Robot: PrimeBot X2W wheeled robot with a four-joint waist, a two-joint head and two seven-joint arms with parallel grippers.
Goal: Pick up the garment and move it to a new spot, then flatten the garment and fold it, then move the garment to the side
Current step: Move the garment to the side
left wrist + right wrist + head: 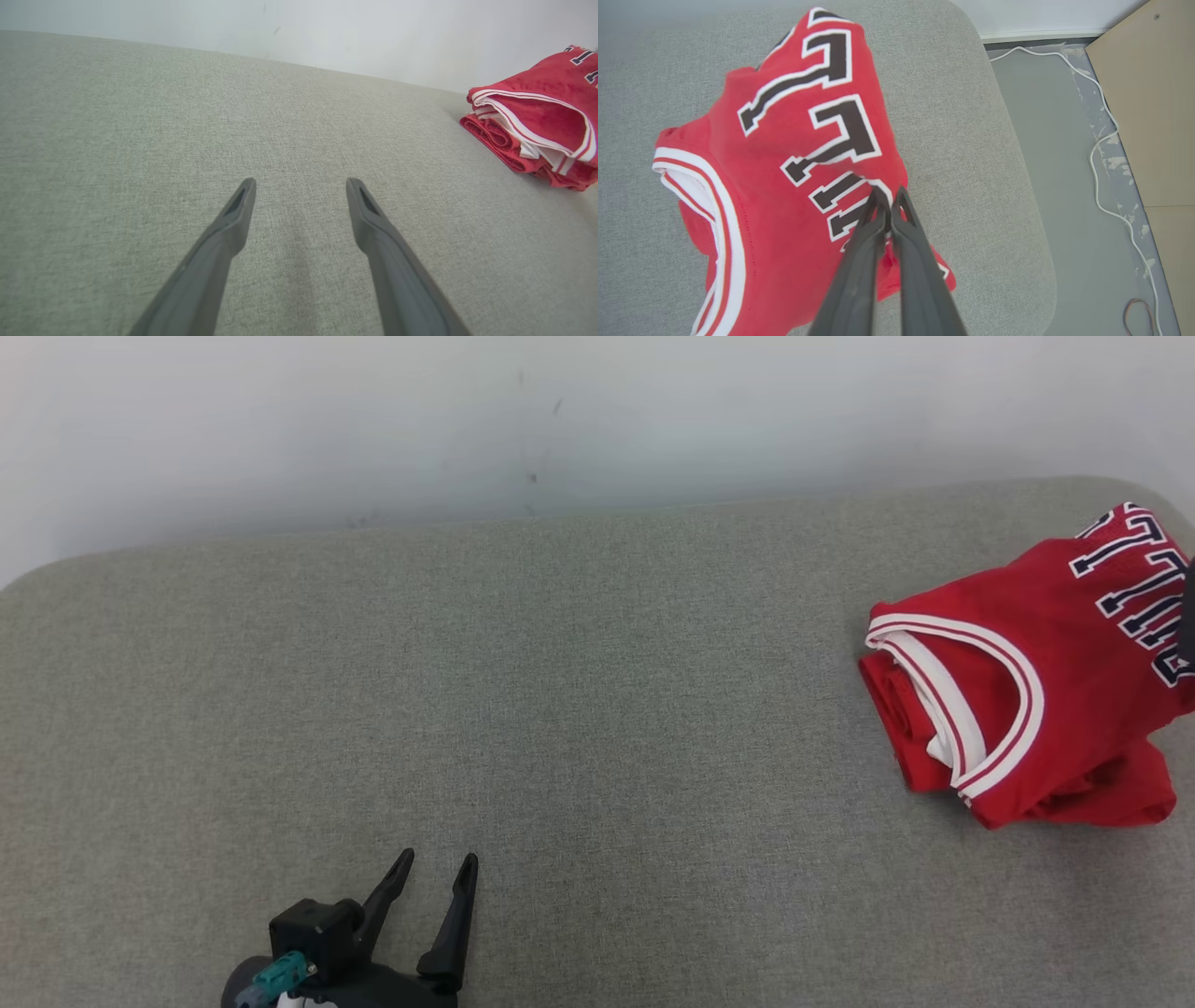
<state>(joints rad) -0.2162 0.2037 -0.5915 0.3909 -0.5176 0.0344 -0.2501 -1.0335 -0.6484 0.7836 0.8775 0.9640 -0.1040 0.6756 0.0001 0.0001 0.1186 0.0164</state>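
The garment (pixel 1027 663) is a red jersey with white trim and dark lettering, lying bunched and folded at the far right of the grey padded surface (pixel 560 709). In the right wrist view my right gripper (pixel 889 192) is shut on the garment (pixel 784 186), pinching the cloth at its right edge beside the lettering. My left gripper (pixel 439 859) rests low at the front left, open with nothing between its fingers, far from the garment. The left wrist view has the left gripper (pixel 301 183) over bare fabric, with the garment (pixel 537 121) at the upper right.
A pale wall (pixel 597 420) runs along the back of the padded surface. Its rounded right end (pixel 1017 186) drops to a grey floor (pixel 1064 163), where a white cable (pixel 1099 154) and a wooden board (pixel 1157 93) lie.
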